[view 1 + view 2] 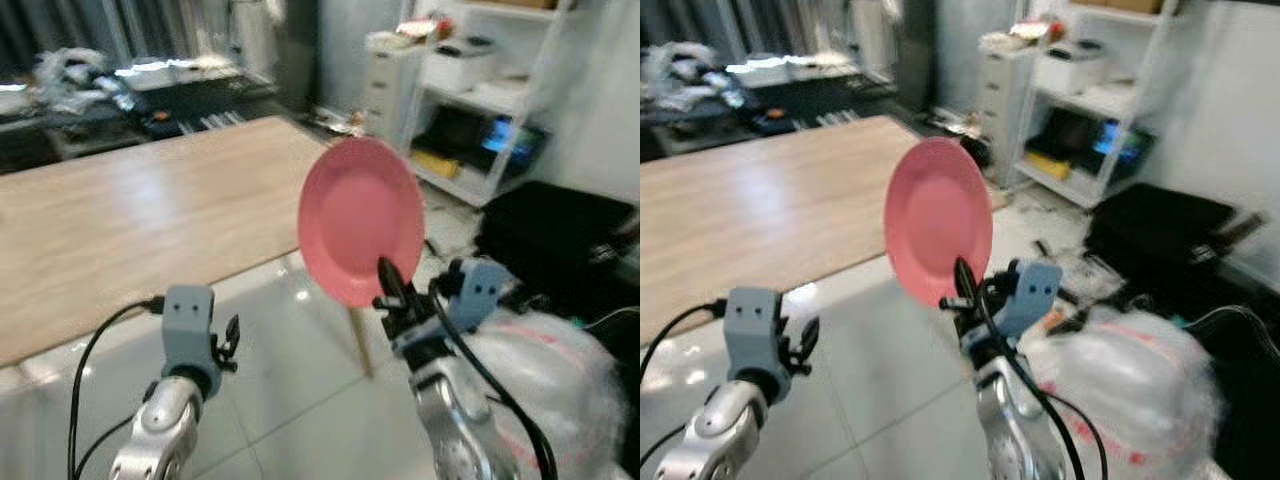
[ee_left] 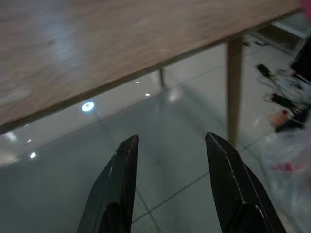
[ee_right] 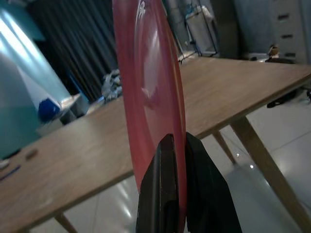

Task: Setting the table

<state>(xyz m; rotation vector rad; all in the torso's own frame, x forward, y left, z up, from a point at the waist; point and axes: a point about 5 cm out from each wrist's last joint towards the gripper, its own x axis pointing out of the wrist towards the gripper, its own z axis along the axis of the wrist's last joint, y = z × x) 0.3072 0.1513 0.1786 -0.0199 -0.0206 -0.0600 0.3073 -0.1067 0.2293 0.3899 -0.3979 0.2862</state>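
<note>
**Pink plate held on edge beside the table**

The right gripper (image 1: 390, 285) clenched the lower rim of a pink plate (image 1: 360, 218), which stood upright above its fingers (face toward the camera). The wooden table (image 1: 140, 215) lay beyond and to its left. The left gripper (image 2: 170, 160) hung spread and empty over the tiled floor (image 1: 290, 380).

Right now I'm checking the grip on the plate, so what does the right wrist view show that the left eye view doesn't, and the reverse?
Right wrist view alone: the pink plate edge-on, its rim pinched between the right claw fingers.

Left eye view alone: the plate's round face upright, the open left claw low over the tiled floor, white shelves, and a white plastic bag beside the right arm.

Both: the plate held off the wooden table, near its edge.
</note>
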